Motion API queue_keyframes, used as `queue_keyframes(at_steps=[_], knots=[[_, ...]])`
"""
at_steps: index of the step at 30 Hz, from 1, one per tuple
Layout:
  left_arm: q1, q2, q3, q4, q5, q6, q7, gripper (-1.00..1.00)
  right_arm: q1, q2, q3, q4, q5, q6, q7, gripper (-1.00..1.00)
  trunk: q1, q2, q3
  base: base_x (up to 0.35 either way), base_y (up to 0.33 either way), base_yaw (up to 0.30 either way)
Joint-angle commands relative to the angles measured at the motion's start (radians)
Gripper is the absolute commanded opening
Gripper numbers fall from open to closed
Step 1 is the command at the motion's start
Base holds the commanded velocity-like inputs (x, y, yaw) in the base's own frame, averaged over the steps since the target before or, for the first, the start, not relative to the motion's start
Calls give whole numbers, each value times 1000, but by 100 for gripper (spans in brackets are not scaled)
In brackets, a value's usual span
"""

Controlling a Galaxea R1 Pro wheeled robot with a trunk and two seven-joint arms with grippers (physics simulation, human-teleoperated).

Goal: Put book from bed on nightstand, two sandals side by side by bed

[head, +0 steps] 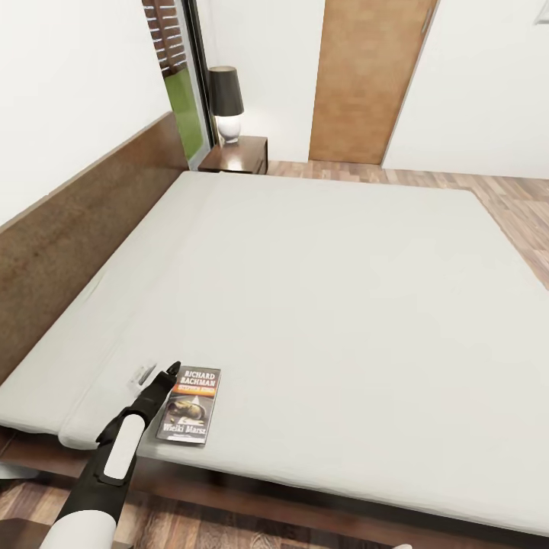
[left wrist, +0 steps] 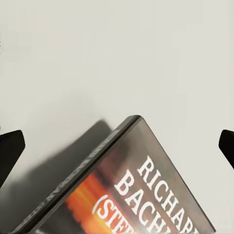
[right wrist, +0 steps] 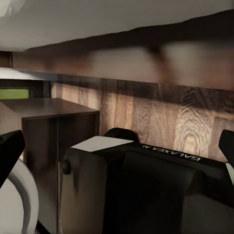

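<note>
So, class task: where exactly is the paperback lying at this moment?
In the head view, the Richard Bachman paperback lies flat on the bed's mattress near its front edge, lower left, just beside the left gripper.

We count one bed (head: 320, 305), one book (head: 191, 404), one nightstand (head: 240, 155), one lamp (head: 226, 103), one door (head: 370, 76) and one gripper (head: 162, 379).
</note>
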Motion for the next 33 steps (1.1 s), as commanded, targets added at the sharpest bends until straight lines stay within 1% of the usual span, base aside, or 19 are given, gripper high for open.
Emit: queue_keyframes(at_steps=[1,4,12,19,33], knots=[[0,-1,4,-2,11,8,1,100,-1,-1,8,1,-7,-7,1,100,4,-8,-4,0,0,0],[0,-1,4,-2,11,8,1,100,-1,-1,8,1,-7,-7,1,100,15,-29,-13,0,0,0],[0,-1,4,-2,10,8,1,100,-1,-1,8,1,-7,-7,1,100,15,-29,-13,0,0,0],[0,-1,4,-2,11,8,1,100,-1,-1,8,1,-7,-7,1,100,42,-78,-35,0,0,0],[0,-1,3,-2,10,8,1,100,-1,-1,7,1,-7,-7,1,100,42,-78,-35,0,0,0]])
